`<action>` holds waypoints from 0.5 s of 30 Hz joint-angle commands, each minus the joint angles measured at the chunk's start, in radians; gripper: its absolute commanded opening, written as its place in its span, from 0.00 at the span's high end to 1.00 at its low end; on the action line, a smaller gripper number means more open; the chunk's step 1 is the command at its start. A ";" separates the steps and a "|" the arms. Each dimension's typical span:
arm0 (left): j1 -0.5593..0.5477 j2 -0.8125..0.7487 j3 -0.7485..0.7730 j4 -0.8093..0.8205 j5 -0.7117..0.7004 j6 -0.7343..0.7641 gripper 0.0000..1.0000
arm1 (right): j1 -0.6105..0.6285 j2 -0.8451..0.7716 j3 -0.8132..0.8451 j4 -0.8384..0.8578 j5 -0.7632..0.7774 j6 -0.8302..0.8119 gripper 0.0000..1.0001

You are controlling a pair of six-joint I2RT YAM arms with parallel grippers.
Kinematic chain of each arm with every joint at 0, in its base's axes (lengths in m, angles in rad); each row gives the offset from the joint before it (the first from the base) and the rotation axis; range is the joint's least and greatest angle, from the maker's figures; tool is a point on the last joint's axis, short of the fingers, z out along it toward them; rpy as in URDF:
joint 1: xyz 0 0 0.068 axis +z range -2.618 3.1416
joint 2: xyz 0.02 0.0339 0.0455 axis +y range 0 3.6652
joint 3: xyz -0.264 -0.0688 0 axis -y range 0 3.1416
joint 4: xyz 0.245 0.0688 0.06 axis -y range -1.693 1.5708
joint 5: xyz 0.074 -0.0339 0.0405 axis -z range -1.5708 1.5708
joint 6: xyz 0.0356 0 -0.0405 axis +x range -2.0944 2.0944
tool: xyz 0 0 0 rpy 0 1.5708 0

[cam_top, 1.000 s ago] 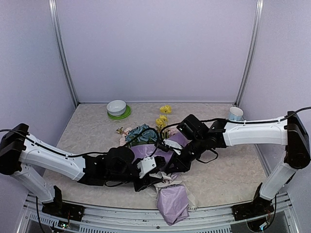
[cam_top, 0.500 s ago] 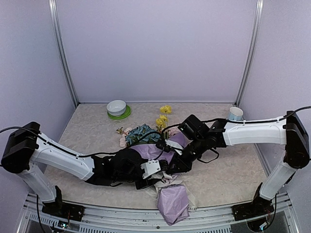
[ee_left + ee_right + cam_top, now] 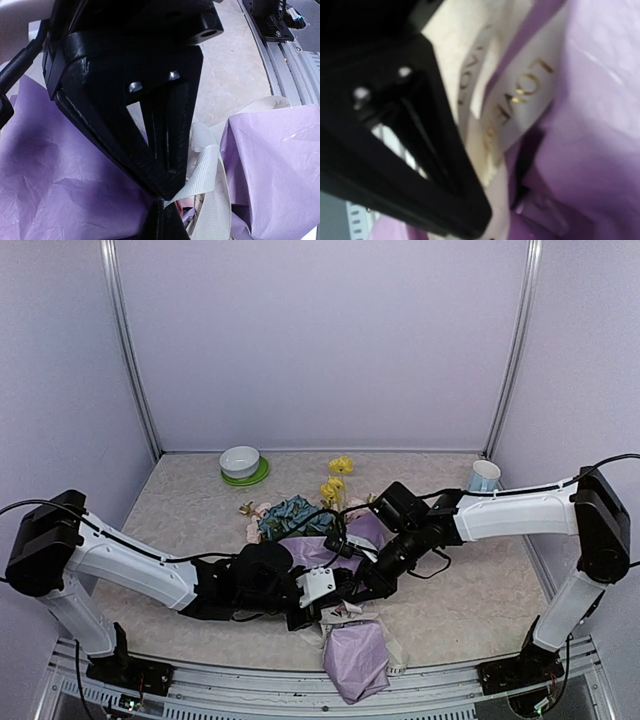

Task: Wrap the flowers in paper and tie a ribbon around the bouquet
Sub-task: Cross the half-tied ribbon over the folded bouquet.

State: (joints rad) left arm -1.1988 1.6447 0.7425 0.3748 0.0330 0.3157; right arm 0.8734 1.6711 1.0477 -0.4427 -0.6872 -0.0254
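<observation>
Tying stage: both grippers meet at the waist of the bouquet.

On the table [image 3: 480,580] the bouquet [image 3: 305,552] lies at centre, slightly near. The tail of its lilac paper [image 3: 355,655] reaches the near edge and the flowers [image 3: 290,515] point far. The left gripper [image 3: 167,187] has its fingers pressed together on the ribbon [image 3: 212,200], which leaves the tips as a cream strip. The right gripper [image 3: 470,217] has its fingers drawn narrow, with lettered strands against the tip; whether one is pinched cannot be told. Recommended procedure: confirm both ends are held, then draw them apart, left and right, low over the table, so the loop cinches at the narrow waist. Pull evenly, because thin paper may tear and floppy ribbon may slip.
</observation>
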 commanded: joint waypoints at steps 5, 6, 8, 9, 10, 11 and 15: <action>-0.004 -0.120 -0.052 0.042 0.058 -0.034 1.00 | -0.007 0.054 0.035 0.001 -0.155 -0.100 0.90; -0.007 -0.134 -0.067 0.042 0.056 -0.038 1.00 | -0.006 0.063 0.043 -0.006 -0.160 -0.113 0.90; -0.011 -0.156 -0.088 0.047 0.046 -0.048 1.00 | 0.000 0.080 0.057 -0.026 -0.155 -0.132 0.89; -0.010 -0.161 -0.097 0.051 0.042 -0.052 1.00 | 0.003 0.087 0.060 -0.031 -0.161 -0.141 0.88; -0.011 -0.163 -0.101 0.050 0.043 -0.059 1.00 | 0.010 0.090 0.059 -0.029 -0.170 -0.146 0.88; -0.011 -0.164 -0.105 0.050 0.046 -0.066 1.00 | 0.016 0.093 0.061 -0.025 -0.175 -0.149 0.87; -0.010 -0.153 -0.110 0.047 0.067 -0.086 1.00 | 0.037 0.096 0.074 -0.018 -0.174 -0.165 0.83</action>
State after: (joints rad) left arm -1.2057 1.4937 0.6506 0.4019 0.0731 0.2642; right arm 0.8867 1.7565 1.0878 -0.4568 -0.8276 -0.1478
